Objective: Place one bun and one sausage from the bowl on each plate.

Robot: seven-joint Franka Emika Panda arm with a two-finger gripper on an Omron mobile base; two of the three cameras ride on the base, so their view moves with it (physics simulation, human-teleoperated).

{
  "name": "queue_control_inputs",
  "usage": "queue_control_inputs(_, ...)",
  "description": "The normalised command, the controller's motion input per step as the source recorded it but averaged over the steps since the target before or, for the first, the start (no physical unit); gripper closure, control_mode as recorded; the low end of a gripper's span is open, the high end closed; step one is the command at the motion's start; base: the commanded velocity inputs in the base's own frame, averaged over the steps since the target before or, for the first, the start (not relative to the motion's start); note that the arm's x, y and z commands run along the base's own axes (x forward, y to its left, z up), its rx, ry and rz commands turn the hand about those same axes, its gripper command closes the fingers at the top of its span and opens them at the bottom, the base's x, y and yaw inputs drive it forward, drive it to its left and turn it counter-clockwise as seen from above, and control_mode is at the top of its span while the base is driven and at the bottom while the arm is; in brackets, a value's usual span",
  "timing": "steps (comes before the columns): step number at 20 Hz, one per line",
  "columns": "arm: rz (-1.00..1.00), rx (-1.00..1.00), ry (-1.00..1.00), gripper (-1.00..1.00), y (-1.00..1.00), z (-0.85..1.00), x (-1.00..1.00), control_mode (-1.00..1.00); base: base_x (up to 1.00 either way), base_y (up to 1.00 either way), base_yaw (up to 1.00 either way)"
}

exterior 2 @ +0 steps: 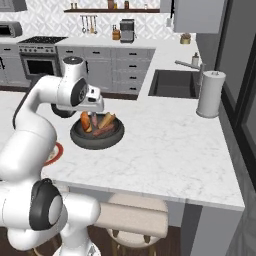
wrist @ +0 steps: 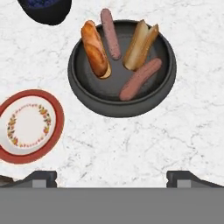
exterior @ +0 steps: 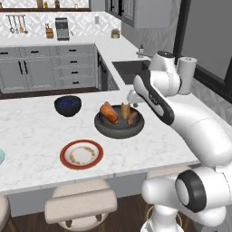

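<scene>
The wide dark grey bowl [wrist: 123, 110] sits on the marble counter just ahead of my gripper [wrist: 112, 178], whose fingertips [wrist: 42, 176] stand far apart with nothing between them. Inside lie a golden bun [wrist: 96, 43], a split bun [wrist: 141, 43], a sausage [wrist: 110, 33] leaning on the far rim and a second sausage [wrist: 140, 79]. The red-rimmed plate [wrist: 29, 126] lies bare beside the bowl. From the left base view, the gripper [exterior: 132, 96] hovers in front of the bowl [exterior: 118, 132], the red-rimmed plate [exterior: 81, 154] lies nearer the front edge, and a sliver of the light blue plate [exterior: 1, 157] shows at the left edge.
A smaller dark blue bowl [exterior: 68, 105] stands to the left behind the grey bowl. A sink [exterior 2: 172, 83] and a white paper towel roll [exterior 2: 210, 94] are on the right leg of the counter. Stools [exterior: 80, 205] sit under the front edge.
</scene>
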Motion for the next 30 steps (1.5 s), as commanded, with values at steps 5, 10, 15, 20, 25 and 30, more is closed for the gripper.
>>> queue_control_inputs(5, 0.27, -0.06, 0.0, -1.0, 0.64, -0.66, 0.63, -1.0, 0.0, 0.0, 0.0)
queue_control_inputs(10, 0.25, -0.13, -0.03, -1.0, 0.46, -0.72, 0.56, -1.0, 0.0, 0.0, 0.0)
queue_control_inputs(15, 0.05, -0.14, -0.09, -1.0, 0.33, -0.43, 0.61, -1.0, 0.0, 0.0, 0.0)
queue_control_inputs(20, -0.01, -0.1, 0.0, -1.0, 0.23, -0.2, 0.74, -1.0, 0.0, 0.0, 0.0)
queue_control_inputs(25, -0.07, -0.03, 0.01, -1.0, 0.02, -0.14, 0.8, -1.0, 0.0, 0.0, 0.0)
queue_control_inputs(30, -0.08, 0.0, 0.12, -1.0, 0.0, -0.33, 0.72, -1.0, 0.0, 0.0, 0.0)
